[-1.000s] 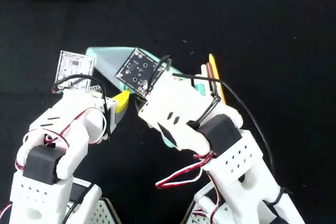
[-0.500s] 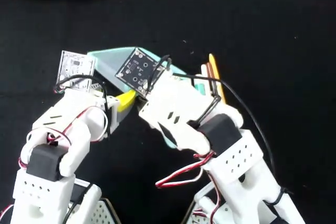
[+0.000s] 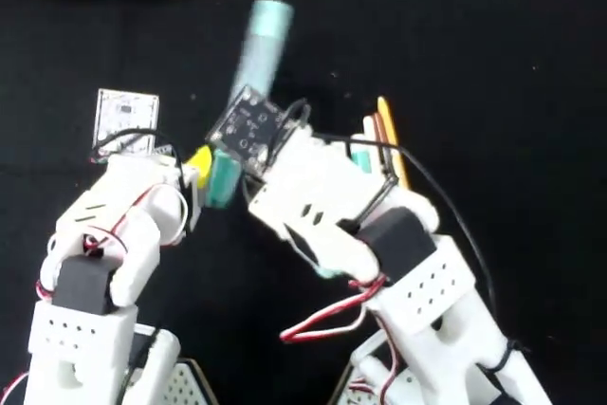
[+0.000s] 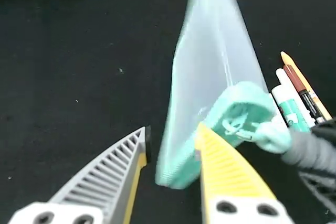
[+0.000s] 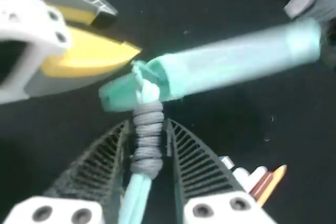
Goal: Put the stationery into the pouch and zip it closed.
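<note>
High view. Q: Where is the pouch?
A: The mint-green translucent plastic pouch (image 3: 264, 30) slants from the grippers toward the far side of the black table (image 3: 493, 64). The pens and markers (image 3: 380, 135) lie near it.
Left wrist view. Q: Fingers?
A: The left gripper (image 4: 173, 129) is spread, with the pouch's end between its fingers. The yellow finger (image 4: 226, 166) touches it (the grey one stands apart).
Right wrist view. Q: And here?
A: The right gripper (image 5: 147, 125) is pinched on the grey braided zip cord (image 5: 147, 148).

White arms (image 3: 123, 225), black motors (image 3: 81, 286), red-white cables (image 3: 322, 315), yellow fingers (image 4: 226, 177)
</note>
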Robot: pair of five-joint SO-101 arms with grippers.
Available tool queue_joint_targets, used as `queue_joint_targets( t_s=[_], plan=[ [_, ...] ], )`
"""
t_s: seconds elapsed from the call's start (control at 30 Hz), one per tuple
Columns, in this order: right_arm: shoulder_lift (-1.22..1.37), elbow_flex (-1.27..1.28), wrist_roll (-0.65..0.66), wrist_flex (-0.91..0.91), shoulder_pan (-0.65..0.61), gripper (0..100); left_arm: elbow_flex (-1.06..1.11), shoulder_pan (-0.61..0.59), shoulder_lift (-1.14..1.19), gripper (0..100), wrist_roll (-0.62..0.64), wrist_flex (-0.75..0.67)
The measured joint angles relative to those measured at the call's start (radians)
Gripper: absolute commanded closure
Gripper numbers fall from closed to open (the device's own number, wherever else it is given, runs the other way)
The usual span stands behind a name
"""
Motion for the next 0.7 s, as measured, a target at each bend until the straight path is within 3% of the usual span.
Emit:
queue_joint_targets(
  t_s=[0.23, 0.53, 0.7],
  plan=[
    [0.0, 0.035, 0.002, 0.054, -0.002, 98.6, -0.031, -0.008, -0.141, 81, 0.0, 0.095],
    [-0.055, 0.017, 0.003, 0.149, -0.057, 98.6, -0.043, -0.014, -0.293, 76, -0.002, 0.112],
    [-0.064, 0.017, 0.003, 0.16, -0.055, 98.6, 0.057, 0.048, -0.293, 76, -0.002, 0.112]
  ],
)
